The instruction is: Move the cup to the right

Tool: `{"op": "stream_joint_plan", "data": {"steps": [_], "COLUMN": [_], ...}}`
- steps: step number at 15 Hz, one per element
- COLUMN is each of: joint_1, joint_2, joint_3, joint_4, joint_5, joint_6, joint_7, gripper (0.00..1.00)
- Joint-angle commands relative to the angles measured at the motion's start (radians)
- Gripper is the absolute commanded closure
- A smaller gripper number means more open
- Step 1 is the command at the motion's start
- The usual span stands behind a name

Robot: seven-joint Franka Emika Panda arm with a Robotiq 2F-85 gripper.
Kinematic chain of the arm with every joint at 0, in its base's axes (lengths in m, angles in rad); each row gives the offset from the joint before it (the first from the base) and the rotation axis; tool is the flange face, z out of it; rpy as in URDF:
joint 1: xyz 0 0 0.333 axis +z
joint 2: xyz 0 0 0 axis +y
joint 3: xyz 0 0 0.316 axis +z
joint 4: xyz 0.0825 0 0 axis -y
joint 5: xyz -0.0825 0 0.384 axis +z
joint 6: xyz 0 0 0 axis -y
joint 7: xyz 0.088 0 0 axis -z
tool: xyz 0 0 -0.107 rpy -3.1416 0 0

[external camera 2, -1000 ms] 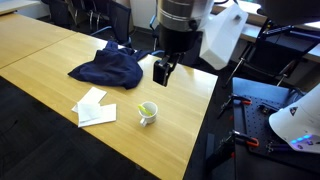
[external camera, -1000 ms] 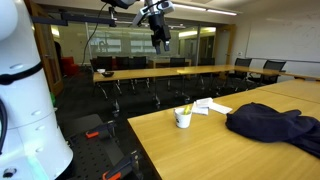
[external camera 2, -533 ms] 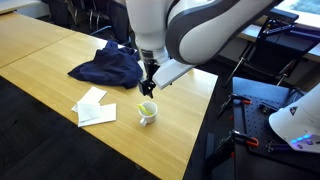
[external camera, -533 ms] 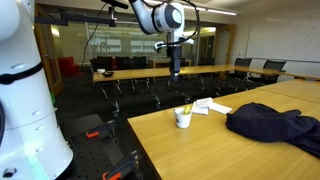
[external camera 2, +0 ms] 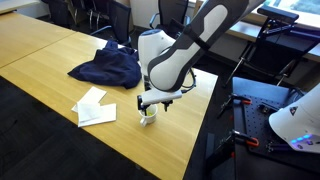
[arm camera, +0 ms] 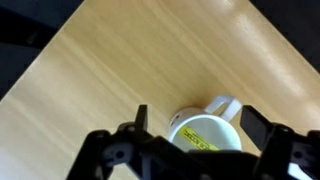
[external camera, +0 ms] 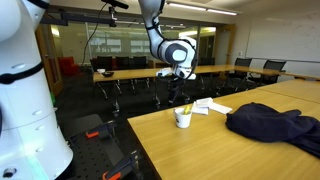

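The gripper (arm camera: 197, 122) hangs released over the cup (arm camera: 205, 137), jaws spread either side of its rim, probably to straddle it for a grasp. The cup stands near the table (external camera: 190, 145) edge, beside the papers (external camera: 210, 105).

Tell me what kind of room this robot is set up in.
Most likely an office conference room. Long wooden tables stand in rows, wheeled office chairs are pulled up to them, and a glass partition wall runs along the back.
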Motion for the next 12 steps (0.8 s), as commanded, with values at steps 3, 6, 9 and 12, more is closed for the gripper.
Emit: {"op": "stream_joint_plan", "data": {"steps": [3,6,9,12], "joint_1": [0.021,0.054,0.072,0.103], "joint_2": [0.084,0.094,0.113,0.124], "joint_3": [-0.025,-0.06,-0.08,-0.109], "joint_4": [-0.001,-0.018,-0.014,-0.002], "joint_5": [0.203,0.221,0.216,0.181], "joint_6": [0.158,0.179,0.161,0.14], "joint_7": [0.025,0.051,0.087,0.11], "gripper": [0.0,0.0,0.24,0.44]}}
